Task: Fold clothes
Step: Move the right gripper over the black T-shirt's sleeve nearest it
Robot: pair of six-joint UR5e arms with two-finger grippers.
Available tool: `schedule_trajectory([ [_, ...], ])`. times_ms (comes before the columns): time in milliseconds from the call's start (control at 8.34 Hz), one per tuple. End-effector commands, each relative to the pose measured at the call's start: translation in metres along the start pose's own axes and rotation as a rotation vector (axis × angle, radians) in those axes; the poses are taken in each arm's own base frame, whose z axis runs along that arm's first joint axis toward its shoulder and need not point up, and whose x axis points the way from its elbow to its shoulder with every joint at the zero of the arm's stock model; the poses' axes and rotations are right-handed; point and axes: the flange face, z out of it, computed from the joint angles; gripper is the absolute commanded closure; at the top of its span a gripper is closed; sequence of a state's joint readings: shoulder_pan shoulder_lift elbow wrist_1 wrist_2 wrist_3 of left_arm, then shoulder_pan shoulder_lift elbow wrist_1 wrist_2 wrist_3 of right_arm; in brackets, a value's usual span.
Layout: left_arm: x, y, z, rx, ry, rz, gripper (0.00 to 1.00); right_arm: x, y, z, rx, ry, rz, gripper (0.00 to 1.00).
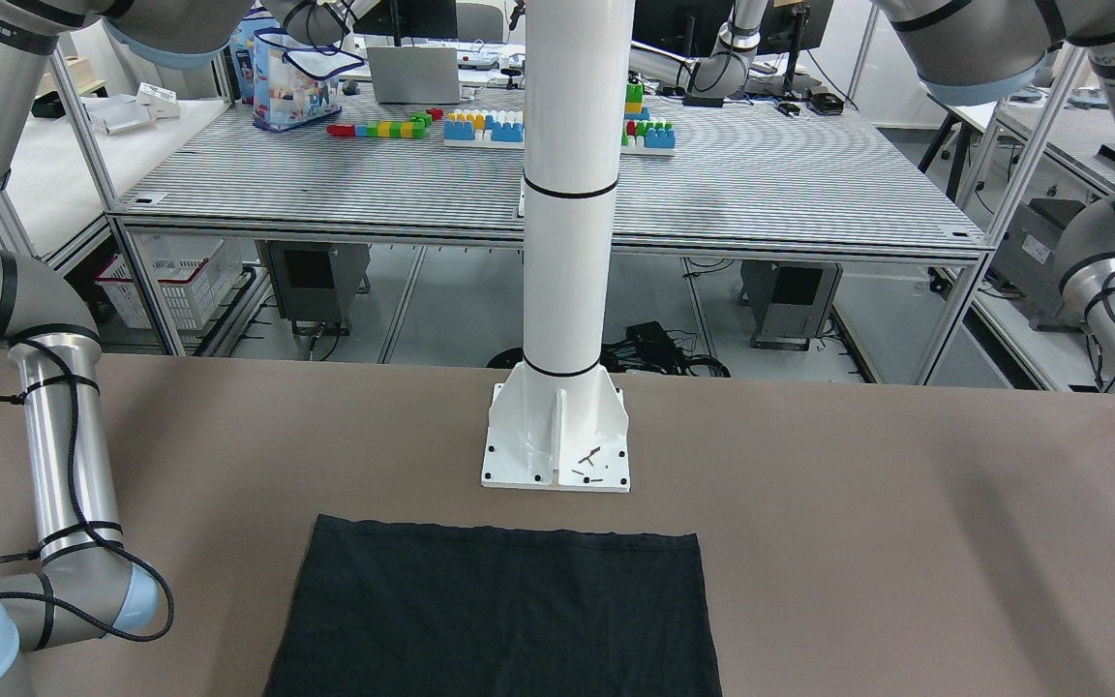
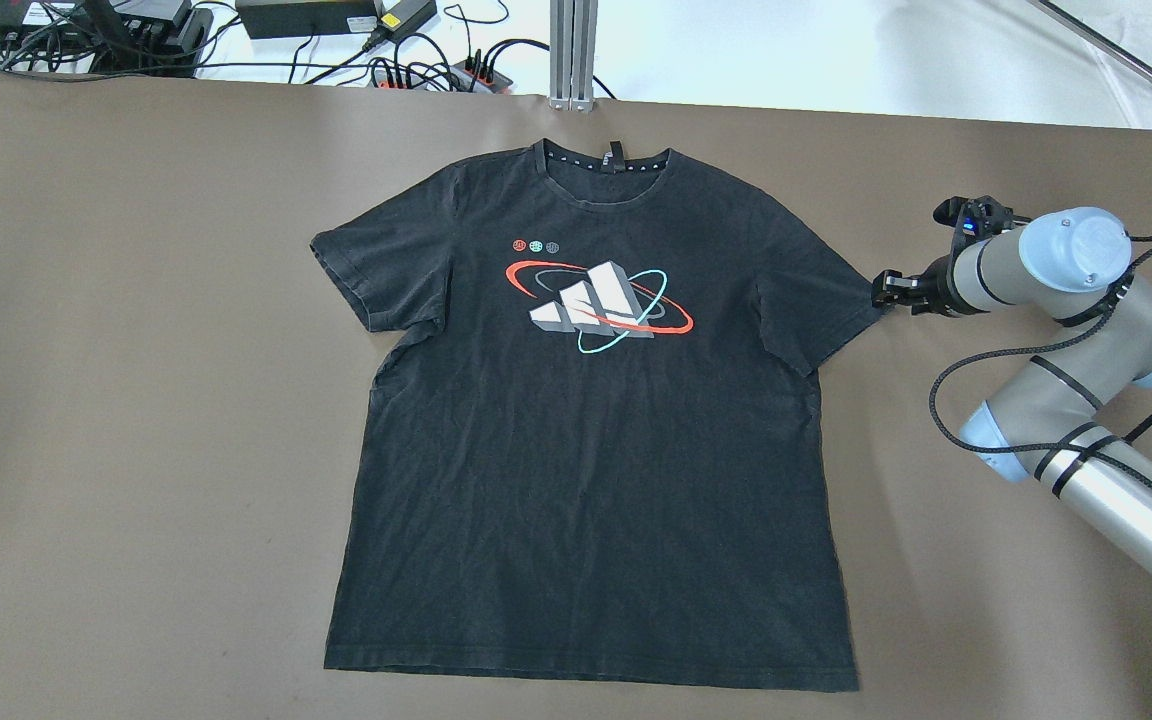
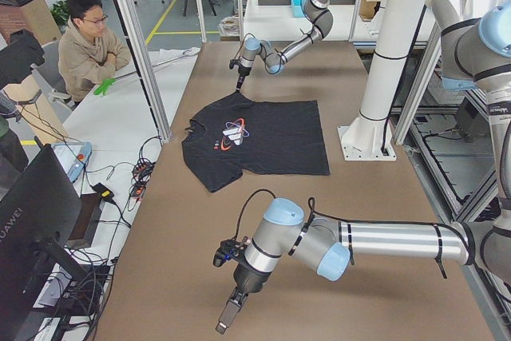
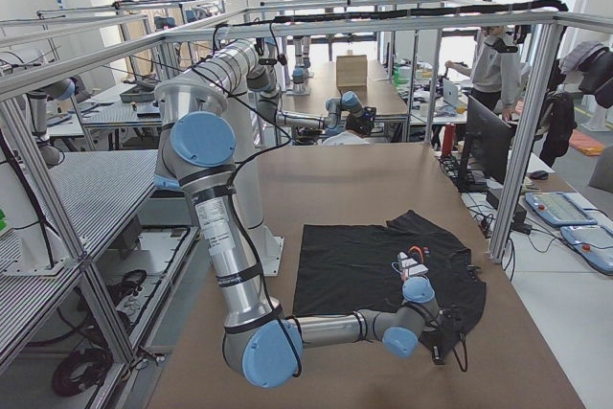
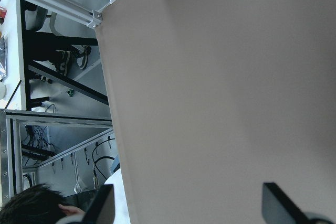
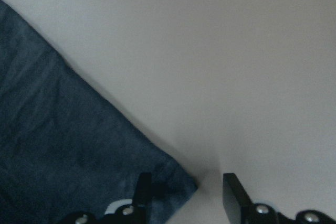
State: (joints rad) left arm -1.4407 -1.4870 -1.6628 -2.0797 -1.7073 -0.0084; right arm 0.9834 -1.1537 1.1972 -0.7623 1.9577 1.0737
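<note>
the black t-shirt (image 2: 586, 450) looks limp and light, best pinched at the sleeve corner the open right claw (image 2: 884, 290) straddles; left claw (image 5: 189, 203) open too.

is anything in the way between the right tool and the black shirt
Nothing visible does. The open right tool sits at a sleeve corner of the t-shirt, with only bare table around it.

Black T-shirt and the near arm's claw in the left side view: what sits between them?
Nothing. In the exterior left view only bare brown table separates the left gripper from the black T-shirt; the left wrist view also shows bare tabletop.
</note>
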Motion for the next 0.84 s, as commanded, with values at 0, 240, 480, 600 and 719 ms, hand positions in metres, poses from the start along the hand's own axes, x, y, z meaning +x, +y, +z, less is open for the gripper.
schedule_trajectory([
  [0,0.000,0.000,0.000,0.000,0.000,-0.001,0.00,0.000,-0.001,0.002,-0.001,0.003,0.000,0.92],
  [240,0.000,0.001,0.000,-0.002,0.000,-0.001,0.00,-0.004,-0.002,0.001,0.001,-0.002,-0.001,1.00],
  [480,0.000,0.001,0.000,0.003,0.000,0.000,0.00,-0.043,-0.012,-0.024,0.031,-0.060,-0.018,1.00],
  [600,0.001,0.000,-0.001,0.013,0.003,0.001,0.00,-0.077,-0.019,-0.034,0.029,-0.075,0.023,1.00],
  [719,0.002,-0.001,-0.001,0.015,0.003,0.003,0.00,-0.117,-0.009,-0.031,0.008,-0.097,0.030,1.00],
])
